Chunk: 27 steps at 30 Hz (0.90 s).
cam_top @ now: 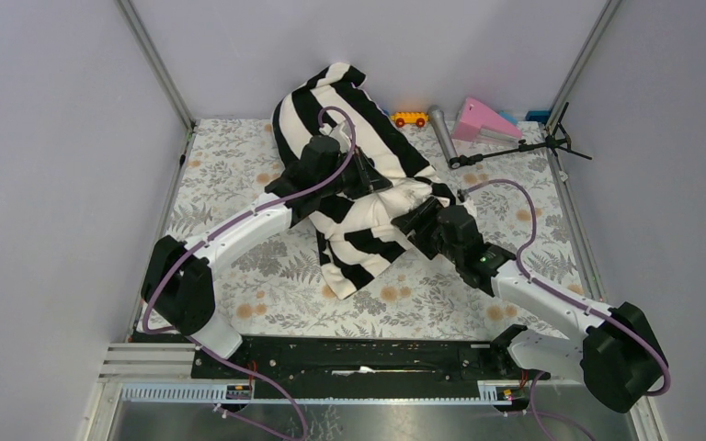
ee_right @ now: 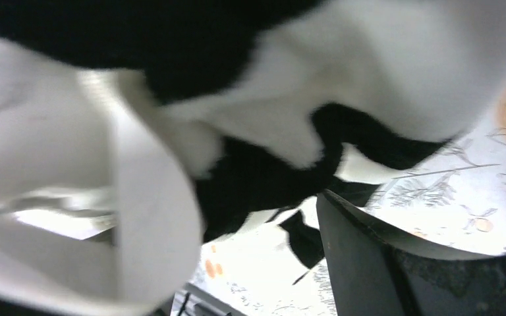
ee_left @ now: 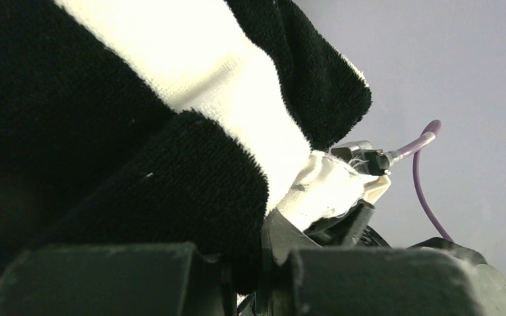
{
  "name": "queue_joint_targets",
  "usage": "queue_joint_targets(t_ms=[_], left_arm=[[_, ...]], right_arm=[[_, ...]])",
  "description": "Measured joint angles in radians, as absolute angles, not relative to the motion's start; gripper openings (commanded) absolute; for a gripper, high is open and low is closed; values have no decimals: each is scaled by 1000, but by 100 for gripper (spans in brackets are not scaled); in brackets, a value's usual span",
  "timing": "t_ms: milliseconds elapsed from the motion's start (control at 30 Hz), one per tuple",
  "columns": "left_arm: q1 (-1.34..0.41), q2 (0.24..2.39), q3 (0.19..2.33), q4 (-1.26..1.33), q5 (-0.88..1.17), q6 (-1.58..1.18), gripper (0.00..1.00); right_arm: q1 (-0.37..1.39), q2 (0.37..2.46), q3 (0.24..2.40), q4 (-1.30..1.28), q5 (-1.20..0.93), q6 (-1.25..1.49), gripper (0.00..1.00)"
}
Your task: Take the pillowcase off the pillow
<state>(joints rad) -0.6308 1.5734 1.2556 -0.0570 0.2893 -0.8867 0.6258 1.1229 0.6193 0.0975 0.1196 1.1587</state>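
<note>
The pillowcase (cam_top: 331,110): heaped across the middle of the floral table (cam_top: 230,184), one end raised toward the far wall, the other trailing to the near side. Covers nearly all of the pillow (cam_top: 409,195), leaving only a cream patch bare on the right of the heap, between the two grippers.

Left gripper (cam_top: 374,181): at the patch's left edge, clamped on a black fold of the cover, with plush wedged between its fingers (ee_left: 105,280) in the left wrist view.

Right gripper (cam_top: 414,220): touching the heap's near right side, crowded by striped and pale cloth. Shows only one finger (ee_right: 369,263); mostly open, and closing.

Along the far right: a yellow toy car (cam_top: 411,118) right beside the heap, a grey cylinder (cam_top: 443,134), a pink wedge (cam_top: 483,119), a small black tripod (cam_top: 526,147).
</note>
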Motion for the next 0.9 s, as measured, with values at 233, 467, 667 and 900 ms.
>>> queue_joint_targets(t_ms=[233, 467, 667, 900], left_arm=[[-632, 1552, 1256, -104, 271, -862, 1], [-635, 1530, 1256, -133, 258, -850, 1], [-635, 1529, 1256, -134, 265, -851, 1], [-633, 1485, 1256, -203, 281, -807, 25]], right_arm=[[626, 1113, 489, 109, 175, 1089, 46], [624, 1127, 447, 200, 194, 1008, 25], [601, 1224, 492, 262, 159, 915, 0], [544, 1233, 502, 328, 22, 760, 0]])
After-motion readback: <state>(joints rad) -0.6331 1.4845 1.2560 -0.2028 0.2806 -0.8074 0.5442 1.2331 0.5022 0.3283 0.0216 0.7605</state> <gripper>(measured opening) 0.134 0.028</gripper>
